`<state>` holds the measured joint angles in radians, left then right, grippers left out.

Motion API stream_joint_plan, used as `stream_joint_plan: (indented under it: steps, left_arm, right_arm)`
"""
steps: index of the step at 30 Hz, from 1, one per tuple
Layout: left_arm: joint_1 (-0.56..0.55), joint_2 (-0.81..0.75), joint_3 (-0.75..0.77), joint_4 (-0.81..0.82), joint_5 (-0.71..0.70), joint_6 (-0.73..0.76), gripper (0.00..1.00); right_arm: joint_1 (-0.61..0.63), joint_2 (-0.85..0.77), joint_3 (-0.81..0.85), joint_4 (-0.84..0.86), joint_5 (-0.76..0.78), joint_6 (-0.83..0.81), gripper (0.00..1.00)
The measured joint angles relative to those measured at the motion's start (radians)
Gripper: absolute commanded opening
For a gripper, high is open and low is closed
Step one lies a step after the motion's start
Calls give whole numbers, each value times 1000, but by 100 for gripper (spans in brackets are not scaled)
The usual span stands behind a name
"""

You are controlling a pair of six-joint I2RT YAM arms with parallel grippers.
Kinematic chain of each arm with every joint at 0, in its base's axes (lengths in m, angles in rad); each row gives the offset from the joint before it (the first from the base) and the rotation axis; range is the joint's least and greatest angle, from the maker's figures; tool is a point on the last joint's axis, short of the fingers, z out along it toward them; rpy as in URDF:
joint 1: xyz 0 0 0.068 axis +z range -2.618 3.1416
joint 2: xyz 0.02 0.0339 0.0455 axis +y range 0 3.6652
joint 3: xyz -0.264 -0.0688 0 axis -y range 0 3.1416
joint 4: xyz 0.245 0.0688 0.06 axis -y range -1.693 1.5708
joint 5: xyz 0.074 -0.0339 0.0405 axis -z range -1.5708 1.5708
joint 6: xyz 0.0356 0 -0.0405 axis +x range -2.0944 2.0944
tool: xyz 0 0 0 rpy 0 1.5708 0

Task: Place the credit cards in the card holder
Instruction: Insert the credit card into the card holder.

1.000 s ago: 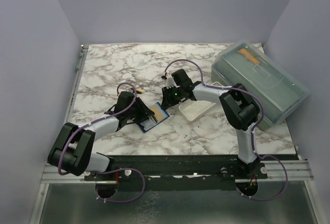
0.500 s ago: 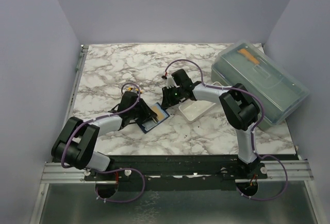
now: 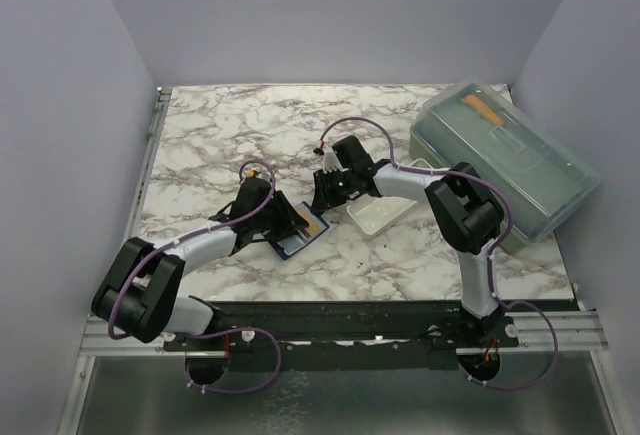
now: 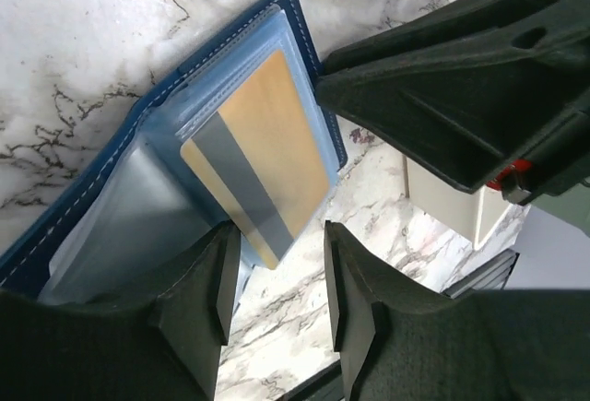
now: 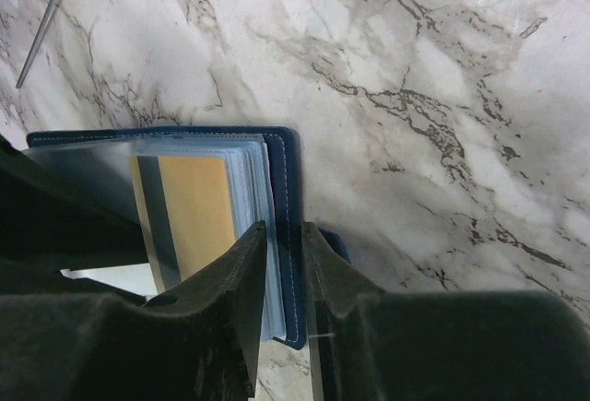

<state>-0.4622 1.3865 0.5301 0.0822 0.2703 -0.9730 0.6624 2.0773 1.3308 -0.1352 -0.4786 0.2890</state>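
The navy card holder (image 3: pixel 297 235) lies open on the marble between my two grippers, its clear sleeves (image 4: pixel 120 207) fanned out. A golden-tan credit card (image 4: pixel 267 143) with a grey stripe sits partly inside a sleeve, and one corner sticks out toward my left gripper (image 4: pixel 281 253). That gripper is open and holds nothing, its fingertips either side of the card's corner. My right gripper (image 5: pixel 284 232) is shut on the card holder's navy cover (image 5: pixel 286 171) at its edge, with the gold card (image 5: pixel 198 207) just to its left. From above, the left gripper (image 3: pixel 288 217) and right gripper (image 3: pixel 322 200) flank the wallet.
A white tray (image 3: pixel 382 217) stands just right of the wallet, under the right forearm. A large grey-green translucent box (image 3: pixel 505 160) holding an orange strip (image 3: pixel 480 107) fills the right side. A small yellow-and-black object (image 3: pixel 253 169) sits by the left wrist.
The left arm has shifted slightly, its wrist edging toward the wallet. The right arm and the wallet have stayed put.
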Motion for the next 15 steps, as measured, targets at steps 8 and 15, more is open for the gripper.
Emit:
stream_joint_plan:
  steps: [8, 15]
  left_arm:
    - [0, -150, 2, -117, -12, 66, 36]
    - [0, -118, 31, -130, -8, 91, 13]
  right_arm:
    - [13, -21, -18, -14, -3, 16, 39]
    - [17, -53, -44, -34, -6, 37, 43]
